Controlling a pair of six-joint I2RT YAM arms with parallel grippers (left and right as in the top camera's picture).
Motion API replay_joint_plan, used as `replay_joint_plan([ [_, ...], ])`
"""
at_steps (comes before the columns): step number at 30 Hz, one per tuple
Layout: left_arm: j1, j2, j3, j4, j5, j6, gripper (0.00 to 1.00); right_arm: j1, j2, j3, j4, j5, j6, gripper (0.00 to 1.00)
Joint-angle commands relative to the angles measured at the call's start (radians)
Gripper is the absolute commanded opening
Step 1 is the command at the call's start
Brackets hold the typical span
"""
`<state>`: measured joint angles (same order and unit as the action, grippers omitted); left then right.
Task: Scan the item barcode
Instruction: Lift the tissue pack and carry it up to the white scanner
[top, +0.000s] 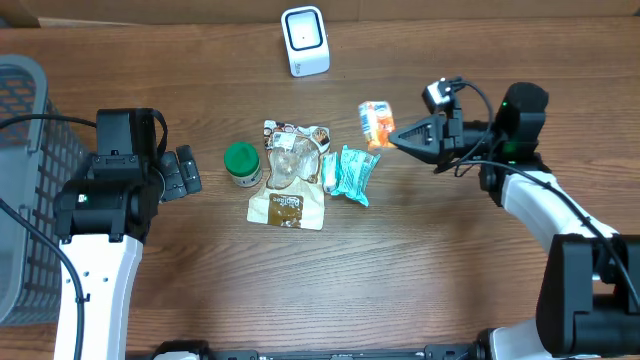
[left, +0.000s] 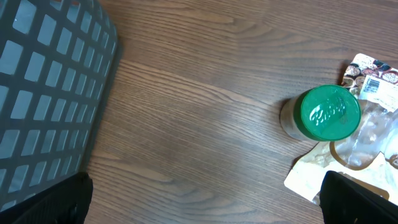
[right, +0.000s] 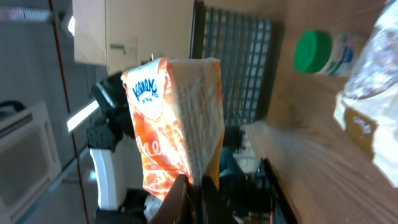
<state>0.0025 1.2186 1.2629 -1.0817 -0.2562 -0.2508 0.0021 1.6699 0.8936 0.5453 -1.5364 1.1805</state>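
Over the desk (top: 400, 280), a tissue pack (top: 376, 122) is pinched at its edge by the right jaws; the left jaws are spread. Judged light, soft and slick, it is best held across its flat sides

Left wrist view, looking down on a wooden table (left: 186, 93). At left, the corner of a grey mesh basket (left: 43, 93) with square openings. At right, a jar with a green lid (left: 329, 113) stands upright, well apart from the basket; its lid overlaps the edge of a clear pouch (left: 367, 143) with printed cream panels, cut off by the frame. The left gripper (left: 202, 205) is spread wide, its dark fingertips (left: 53, 202) in the two lower corners, with only bare wood between them.
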Motion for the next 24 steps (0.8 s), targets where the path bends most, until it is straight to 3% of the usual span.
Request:
replay_joint_plan([
  [1,0.004,0.003,0.002,0.002,-0.013,0.019,1.0,0.057,-0.021,0.011,0.019,-0.025,0.011,0.04],
  [6,0.004,0.003,0.002,0.002,-0.013,0.019,1.0,0.16,-0.021,0.007,0.006,0.008,-0.122,0.04],
  [11,0.004,0.003,0.002,0.002,-0.013,0.019,0.99,0.271,-0.021,0.005,-0.154,0.143,-0.275,0.04],
  [19,0.004,0.003,0.002,0.002,-0.013,0.019,0.99,0.42,-0.021,0.02,-0.681,0.48,-0.624,0.04],
  [24,0.004,0.003,0.002,0.002,-0.013,0.019,1.0,0.452,-0.021,0.195,-1.079,0.745,-0.798,0.04],
])
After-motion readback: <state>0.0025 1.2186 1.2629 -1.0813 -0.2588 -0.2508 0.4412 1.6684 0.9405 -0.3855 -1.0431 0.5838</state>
